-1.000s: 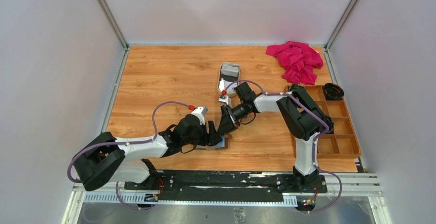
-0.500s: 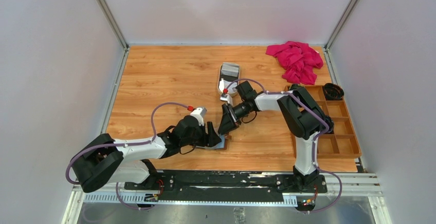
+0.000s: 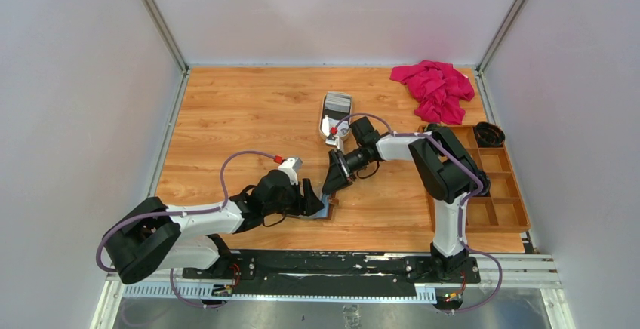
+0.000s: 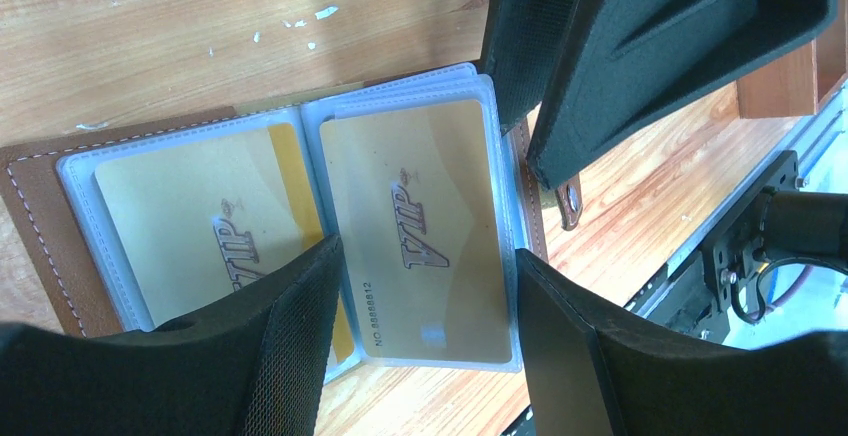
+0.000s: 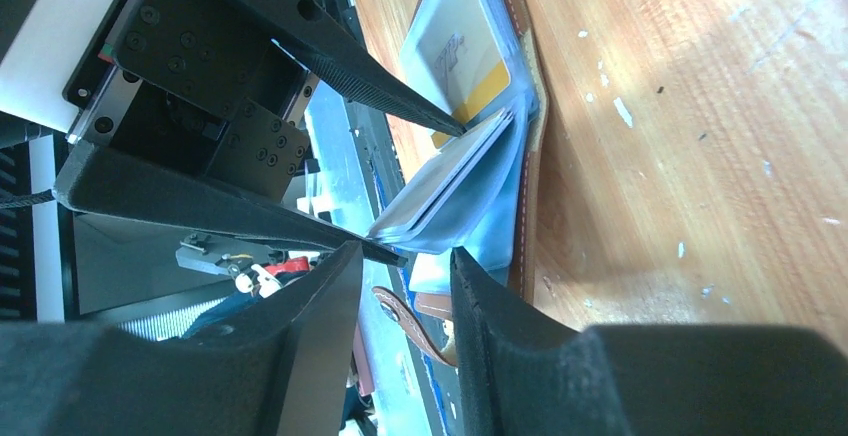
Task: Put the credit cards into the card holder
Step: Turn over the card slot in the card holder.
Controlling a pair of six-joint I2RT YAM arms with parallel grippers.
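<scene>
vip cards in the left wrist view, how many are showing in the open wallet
2. The left VIP card sits in the card holder's left sleeve, the right VIP card in the sleeve beside it. A yellow edge behind the left one may be a third.

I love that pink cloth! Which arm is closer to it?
Right. The right arm stands just in front of the pink cloth; the left arm lies far to its left.

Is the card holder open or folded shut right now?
Open. In the left wrist view the card holder lies spread on the table, its clear sleeves showing two gold cards side by side.
</scene>
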